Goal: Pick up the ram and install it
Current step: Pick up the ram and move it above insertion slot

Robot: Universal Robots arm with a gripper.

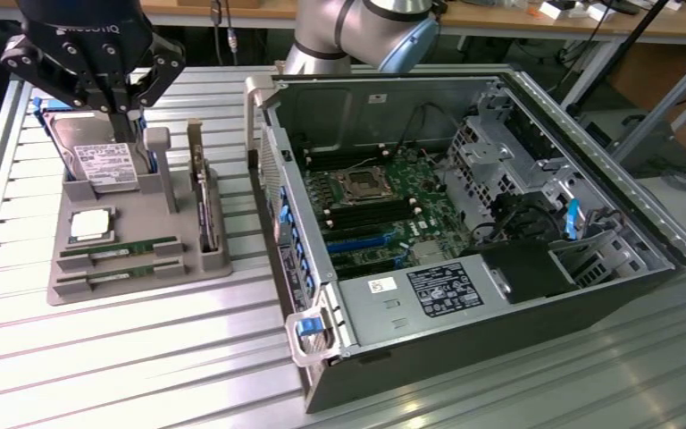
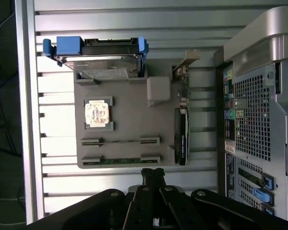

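The gripper, upper left in the exterior view, is closed tight with nothing in it, so it could bump the ram lying lower left in the tray, not grab it.

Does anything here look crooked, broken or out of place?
Nothing stands out. The hard drive, processor chip, ram sticks and expansion card sit neatly in the gray holder. The computer case lies open, apparently deliberately.

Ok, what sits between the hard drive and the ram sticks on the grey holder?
The square processor chip; the wrist view shows it between the hard drive and the ram sticks.
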